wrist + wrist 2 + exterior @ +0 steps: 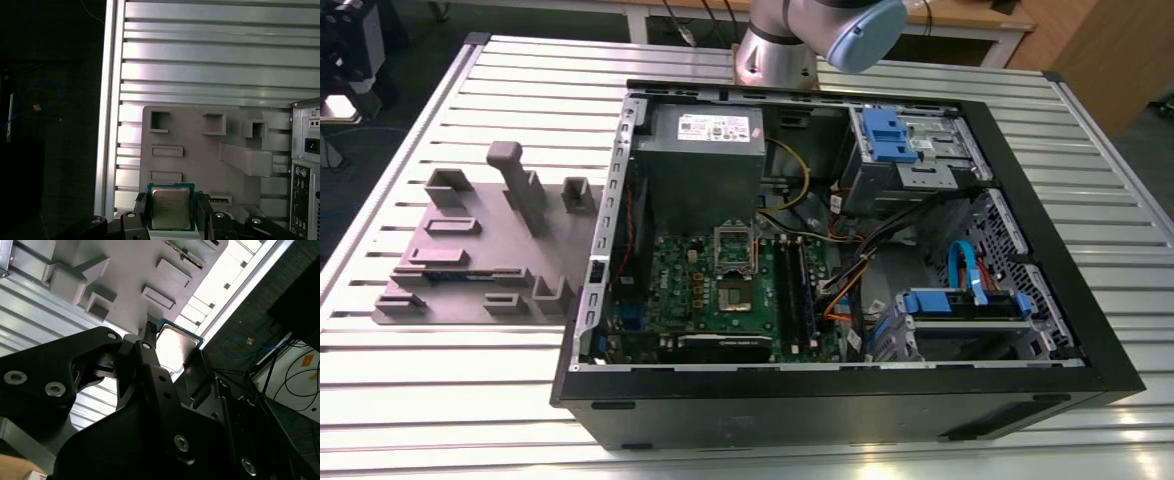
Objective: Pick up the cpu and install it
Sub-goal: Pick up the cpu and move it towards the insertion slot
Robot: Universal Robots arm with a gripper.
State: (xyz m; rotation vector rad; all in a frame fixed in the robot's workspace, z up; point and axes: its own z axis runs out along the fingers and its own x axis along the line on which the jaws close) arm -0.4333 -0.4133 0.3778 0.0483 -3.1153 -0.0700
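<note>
The cpu (171, 208) is a small square chip with a shiny metal top and a thin bluish rim. It is clamped between the two black fingers (141, 210) of my gripper (172, 214), which is shut on it. Behind it lies the grey plastic fixture (200, 150). In the second wrist view the cpu (176, 344) shows at the tips of the gripper (172, 352), with the fixture (125, 270) beyond. In the exterior view the green motherboard (687, 290) lies in the open computer case (854, 390), its square socket (736, 297) near the middle.
The grey fixture (480, 250) with its raised blocks lies on the slatted metal table (454, 390), at the exterior view's left of the case. The case holds a power supply (700, 130), cables and blue drive brackets (887, 135). The arm's base (781, 50) stands behind the case.
</note>
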